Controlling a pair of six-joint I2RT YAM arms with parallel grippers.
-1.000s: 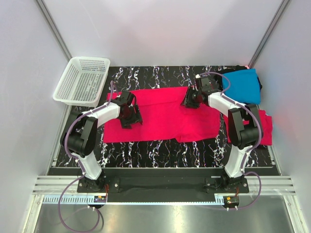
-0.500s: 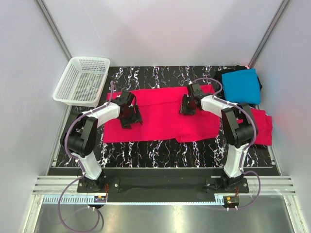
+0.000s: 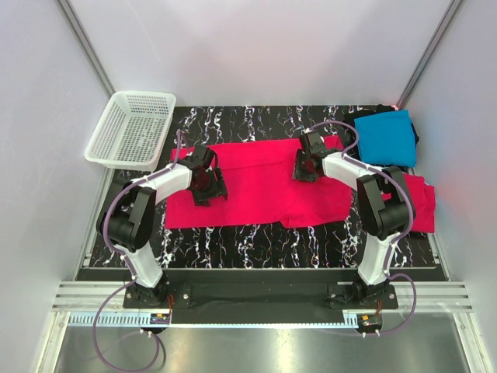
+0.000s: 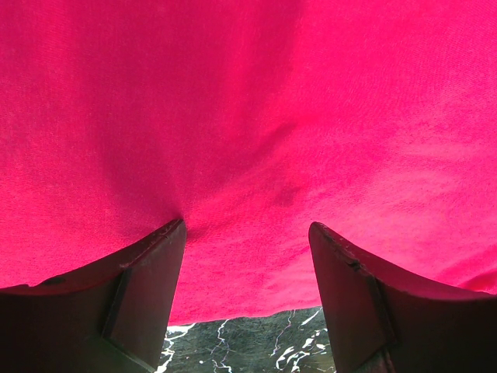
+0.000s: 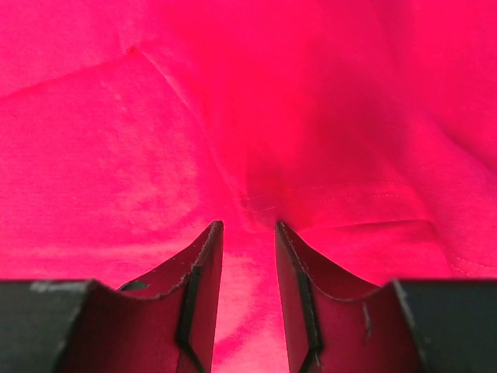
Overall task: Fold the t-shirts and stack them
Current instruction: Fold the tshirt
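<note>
A bright pinkish-red t-shirt (image 3: 256,186) lies spread flat across the middle of the black marble table (image 3: 256,237). My left gripper (image 3: 208,183) is on its left part. In the left wrist view the gripper (image 4: 247,229) is wide open, tips pressed on the cloth (image 4: 256,116) near its edge. My right gripper (image 3: 305,165) is on the shirt's upper right part. In the right wrist view the gripper (image 5: 247,227) has its jaws a narrow gap apart, with puckered red cloth (image 5: 260,194) at the tips. A turquoise-blue shirt (image 3: 386,137) lies on a black shirt (image 3: 359,118).
A second pinkish-red shirt (image 3: 423,203) lies at the right edge, partly behind my right arm. A white mesh basket (image 3: 132,128) stands at the back left, off the table's corner. Frame posts and white walls close in the table.
My right gripper has come down and toward the near side onto the upper right part of the red shirt. My left gripper and the shirts have not moved.
</note>
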